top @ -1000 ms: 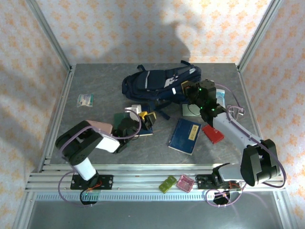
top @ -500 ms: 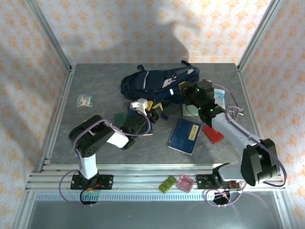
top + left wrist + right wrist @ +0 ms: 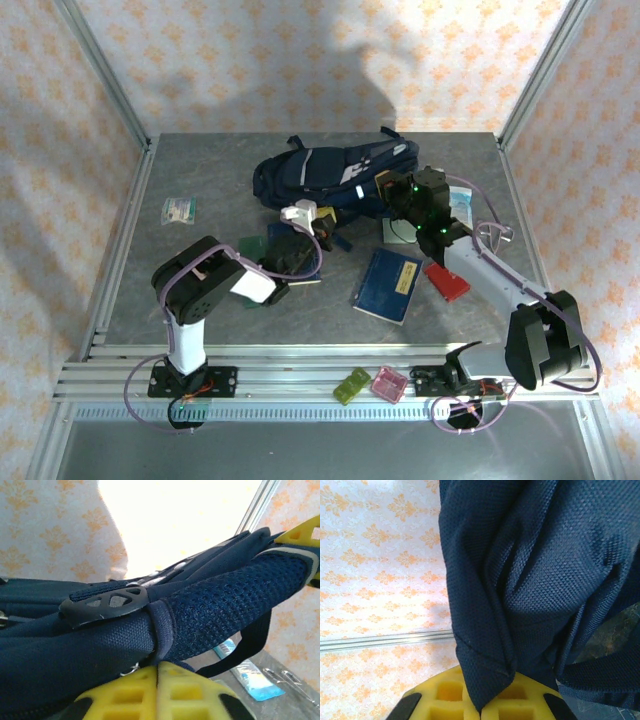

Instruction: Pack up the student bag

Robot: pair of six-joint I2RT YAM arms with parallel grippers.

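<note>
Navy-blue fabric student bag (image 3: 335, 170) sits against both grippers. R gripper (image 3: 482, 692) is clamped on a fold of it. L gripper (image 3: 158, 675) is closed tight just under its mesh strap (image 3: 225, 605); can't tell if fabric is pinched. Flat navy booklet (image 3: 390, 283) and flat red pad (image 3: 447, 280) lie base-side of R gripper. Light-blue packet (image 3: 250, 675) lies beyond L gripper, under the bag's edge.

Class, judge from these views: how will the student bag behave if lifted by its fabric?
Probably floppy: the student bag creases where the right gripper pinches it. Likely to sag and trail its loose straps. Woven mesh looks grippy, not slippery.
</note>
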